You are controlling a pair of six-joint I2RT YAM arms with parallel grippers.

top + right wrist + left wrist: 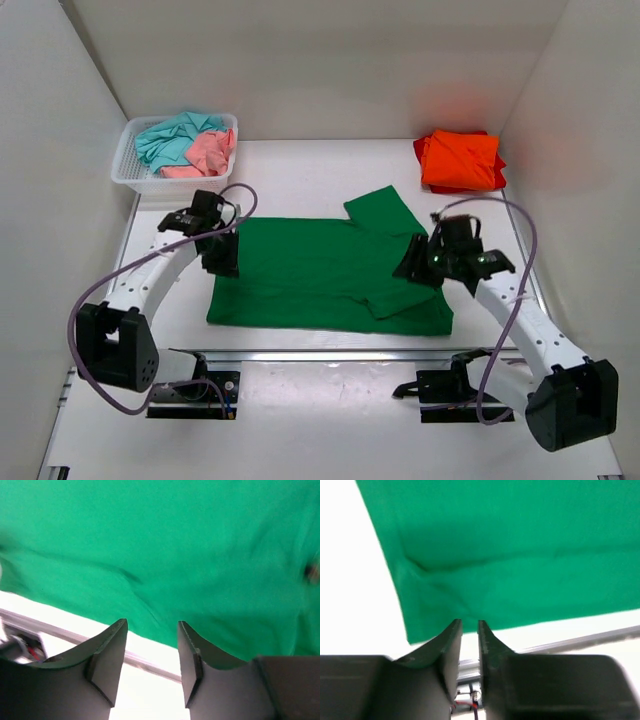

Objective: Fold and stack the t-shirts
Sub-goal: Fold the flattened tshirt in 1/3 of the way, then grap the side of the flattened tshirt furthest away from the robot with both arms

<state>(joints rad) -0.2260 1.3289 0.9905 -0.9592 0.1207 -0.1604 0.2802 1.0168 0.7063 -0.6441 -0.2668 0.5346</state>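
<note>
The green t-shirt [320,275] lies spread flat mid-table, one sleeve [385,210] pointing to the back. It fills the left wrist view [520,555] and the right wrist view [175,540]. My left gripper [222,255] hovers over the shirt's left edge; its jaws [470,625] are almost together with nothing between them. My right gripper [412,262] hovers over the shirt's right part near the near hem, with its jaws [152,625] apart and empty. A folded orange t-shirt [460,160] lies at the back right. Teal [170,140] and pink [210,152] t-shirts lie crumpled in the basket.
A white mesh basket [125,168] stands at the back left corner. White walls close in the table on the left, back and right. A metal rail [330,355] runs along the near edge, with the arm bases in front of it.
</note>
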